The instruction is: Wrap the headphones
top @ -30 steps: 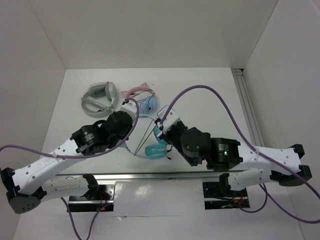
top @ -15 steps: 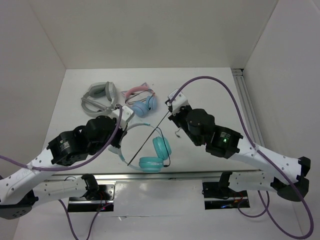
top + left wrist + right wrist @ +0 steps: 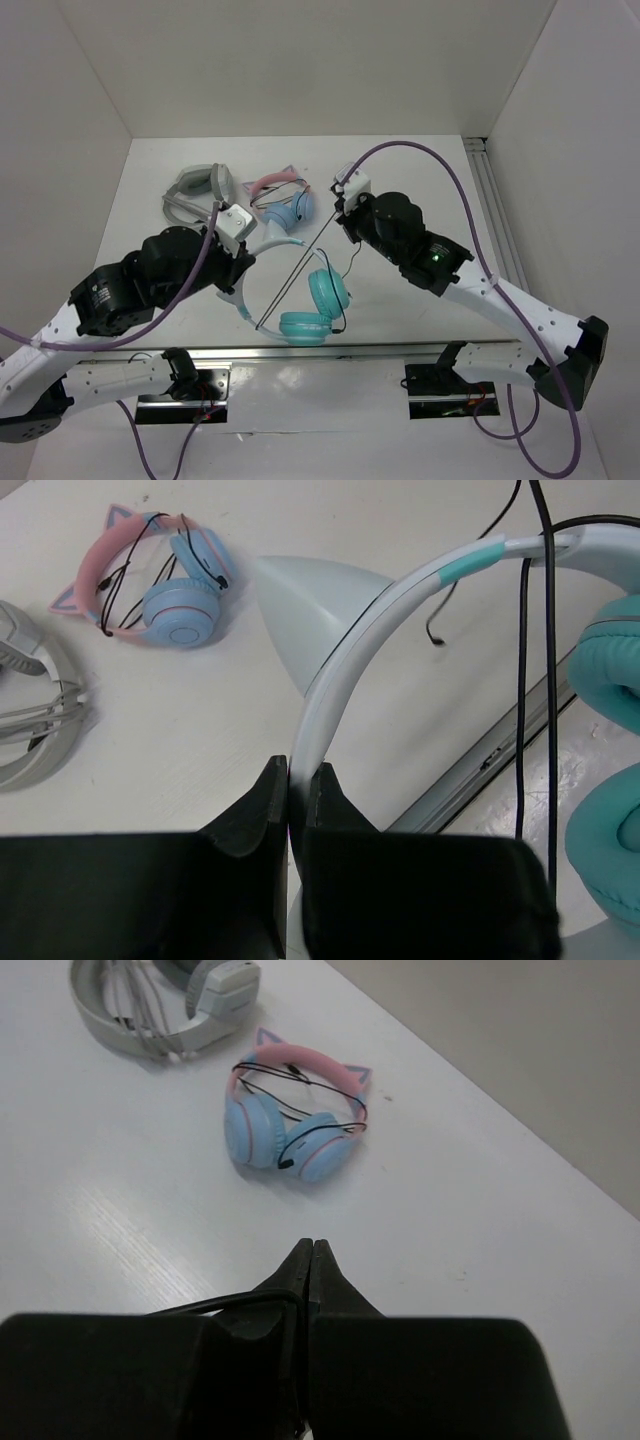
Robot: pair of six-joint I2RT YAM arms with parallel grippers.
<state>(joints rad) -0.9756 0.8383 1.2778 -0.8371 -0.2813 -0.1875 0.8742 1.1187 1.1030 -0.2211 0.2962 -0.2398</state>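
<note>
Toward the front of the bench (image 3: 420,180), the teal cat-ear headphones (image 3: 328,292) are clamped by their pale headband (image 3: 340,670) in the left end effector (image 3: 297,780), while the right end effector (image 3: 312,1255) pinches their black cable (image 3: 297,273) taut; a harder pull could yank the band loose or slip the cable.

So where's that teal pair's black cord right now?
In the top view the cord stretches diagonally across the teal headphones at mid-table, from the right end effector, which pinches it, down-left toward the near rail.
</note>
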